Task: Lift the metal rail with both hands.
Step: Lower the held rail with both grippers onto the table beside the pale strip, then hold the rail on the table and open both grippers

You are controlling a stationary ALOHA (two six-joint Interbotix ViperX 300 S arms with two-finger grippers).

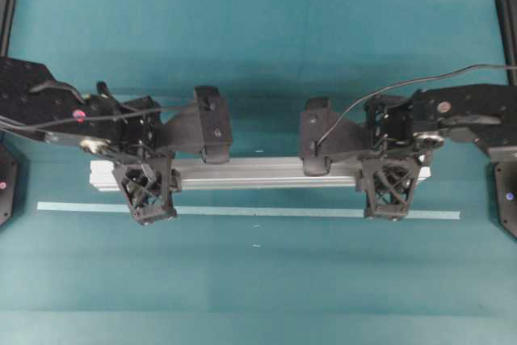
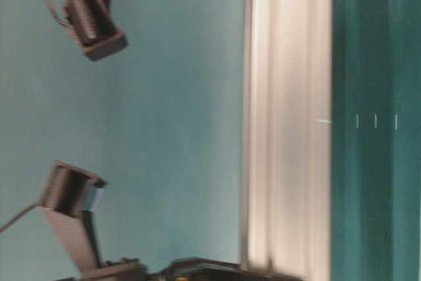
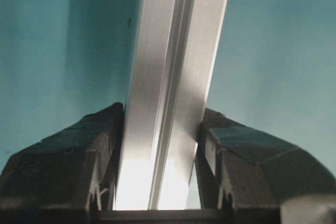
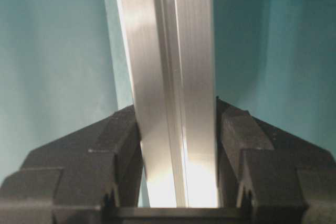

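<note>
1. I see the metal rail lying crosswise over the middle of the table, parallel to the table's near and far edges. Its left end stops well short of the left edge, its right end well short of the right edge.
2. In my left wrist view the rail runs straight away from the camera between the two pads; each pad presses a side face. The left gripper is clamped on the rail.
3. The right wrist view reads likewise: the rail sits between both pads with no gap on either side. The right gripper is clamped on the rail.
4. From overhead, the left gripper holds near the rail's left end, the right gripper near its right end.
5. In the table-level view, the rail runs down the frame as a grooved silver band; I cannot tell there whether it touches the table.
6. A thin pale tape strip lies on the teal surface just nearer the near edge, parallel to the rail.
</note>
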